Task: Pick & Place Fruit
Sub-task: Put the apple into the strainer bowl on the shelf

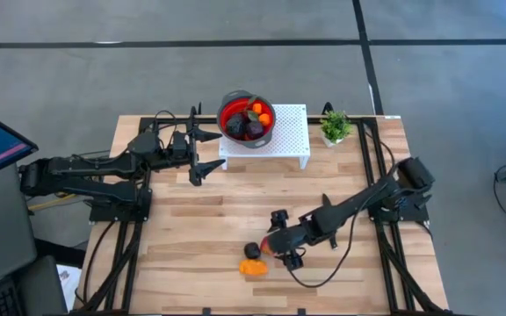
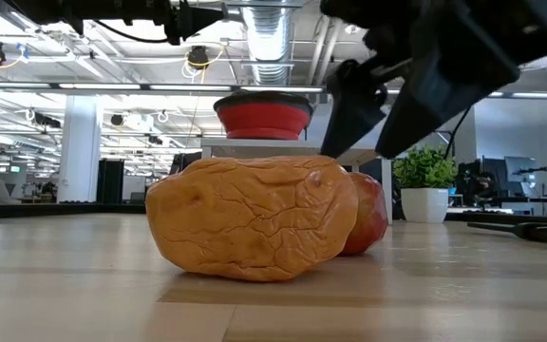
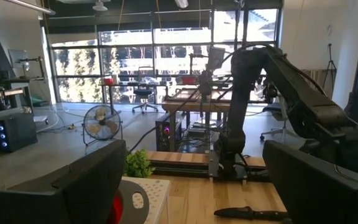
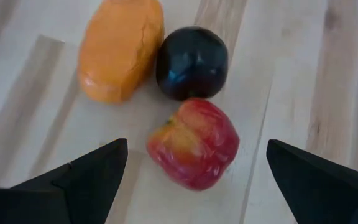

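Note:
Three fruits lie together on the wooden table near its front edge. They are a larger orange piece, a dark purple plum and a red-yellow fruit. The plum touches both of the others. My right gripper is open and slants down over the red-yellow fruit, one finger on either side of it and clear of it. A red bowl holding more fruit stands on a white perforated stand at the far edge. My left gripper waits open just left of the stand.
A small potted plant stands to the right of the stand. A black-handled knife lies on the table on the right. Bare wood stretches between the stand and the three fruits.

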`<state>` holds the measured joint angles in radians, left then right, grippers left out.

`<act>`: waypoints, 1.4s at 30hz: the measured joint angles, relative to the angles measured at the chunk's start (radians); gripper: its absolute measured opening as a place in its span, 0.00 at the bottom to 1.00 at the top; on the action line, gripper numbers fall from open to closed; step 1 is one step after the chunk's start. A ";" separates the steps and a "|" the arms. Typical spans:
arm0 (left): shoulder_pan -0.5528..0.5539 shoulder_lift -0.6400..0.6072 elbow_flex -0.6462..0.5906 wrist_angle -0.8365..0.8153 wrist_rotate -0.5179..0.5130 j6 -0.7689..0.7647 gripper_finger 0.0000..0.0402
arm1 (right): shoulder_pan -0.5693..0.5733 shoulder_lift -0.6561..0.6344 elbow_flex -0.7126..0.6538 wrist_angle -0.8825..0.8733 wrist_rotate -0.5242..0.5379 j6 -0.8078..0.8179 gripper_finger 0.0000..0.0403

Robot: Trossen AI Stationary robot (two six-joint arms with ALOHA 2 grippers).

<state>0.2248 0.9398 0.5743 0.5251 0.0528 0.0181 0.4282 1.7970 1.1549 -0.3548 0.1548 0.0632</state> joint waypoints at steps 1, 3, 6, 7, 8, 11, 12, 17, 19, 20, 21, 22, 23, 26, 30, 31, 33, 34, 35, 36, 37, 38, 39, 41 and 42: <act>0.000 0.000 0.000 0.000 0.000 0.000 0.93 | -0.002 0.012 0.008 0.000 0.000 -0.009 0.95; 0.000 0.000 0.000 0.000 0.000 0.000 0.93 | -0.006 0.040 0.024 -0.002 0.000 -0.038 0.95; 0.000 0.000 0.000 0.000 0.000 0.000 0.93 | -0.014 0.080 0.036 -0.017 0.000 -0.063 0.95; 0.000 0.000 0.000 0.000 0.000 0.000 0.93 | -0.018 0.090 0.041 -0.022 0.000 -0.063 0.95; 0.000 0.000 0.000 0.000 0.000 0.000 0.93 | -0.020 0.099 0.046 -0.032 0.000 -0.063 0.95; 0.000 0.000 0.000 0.000 0.000 0.000 0.93 | -0.030 0.121 0.047 -0.081 0.000 -0.064 0.95; 0.000 0.000 0.000 0.000 0.000 0.000 0.93 | -0.034 0.128 0.047 -0.077 0.000 -0.064 0.95; 0.000 0.000 0.000 0.000 0.000 0.000 0.93 | -0.032 0.137 0.048 -0.048 0.000 -0.072 0.95; 0.000 0.000 0.000 0.000 0.000 0.000 0.93 | -0.031 0.139 0.048 -0.039 -0.001 -0.080 0.95; 0.000 0.000 0.000 0.000 0.000 0.000 0.93 | -0.031 0.140 0.048 -0.036 -0.002 -0.082 0.95; 0.000 0.000 0.000 0.001 0.000 0.000 0.93 | -0.031 0.140 0.048 -0.034 -0.003 -0.082 0.95; 0.000 0.000 0.000 0.001 0.000 0.000 0.93 | -0.031 0.140 0.048 -0.025 -0.013 -0.082 0.95; 0.000 0.000 0.000 0.000 0.000 0.000 0.93 | -0.031 0.140 0.048 -0.018 -0.030 -0.082 0.95; 0.000 0.000 0.000 0.000 0.000 0.000 0.93 | -0.032 0.140 0.048 0.000 -0.071 -0.071 0.95; 0.000 0.000 0.000 0.000 0.000 0.000 0.93 | -0.031 0.140 0.048 0.005 -0.077 -0.071 0.95; 0.000 0.000 0.000 0.000 0.000 0.000 0.93 | -0.031 0.140 0.048 0.011 -0.077 -0.074 0.95; 0.000 0.000 0.000 0.000 0.000 0.000 0.93 | -0.031 0.140 0.048 0.021 -0.077 -0.085 0.95; 0.000 0.000 0.000 0.000 0.000 0.000 0.93 | -0.031 0.140 0.048 0.022 -0.077 -0.093 0.95; 0.000 0.000 0.000 0.000 0.000 0.000 0.93 | -0.033 0.140 0.048 0.023 -0.077 -0.100 0.95; 0.000 0.000 0.000 0.000 0.000 0.000 0.93 | -0.035 0.140 0.048 0.025 -0.077 -0.100 0.95; 0.000 0.000 0.000 0.000 0.000 0.000 0.93 | -0.038 0.140 0.048 0.027 -0.077 -0.100 0.94; 0.000 0.000 0.000 0.000 0.000 0.000 0.93 | -0.039 0.140 0.048 0.027 -0.077 -0.100 0.94; 0.000 0.000 0.000 0.000 0.000 0.000 0.93 | -0.039 0.140 0.048 0.027 -0.077 -0.100 0.93; 0.000 0.000 0.000 0.000 0.000 0.000 0.93 | -0.039 0.140 0.048 0.027 -0.077 -0.100 0.89; 0.000 0.000 0.000 0.000 0.000 0.000 0.93 | -0.039 0.140 0.048 0.027 -0.077 -0.100 0.87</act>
<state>0.2247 0.9398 0.5743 0.5255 0.0527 0.0181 0.3893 1.9369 1.2026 -0.3278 0.0780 -0.0372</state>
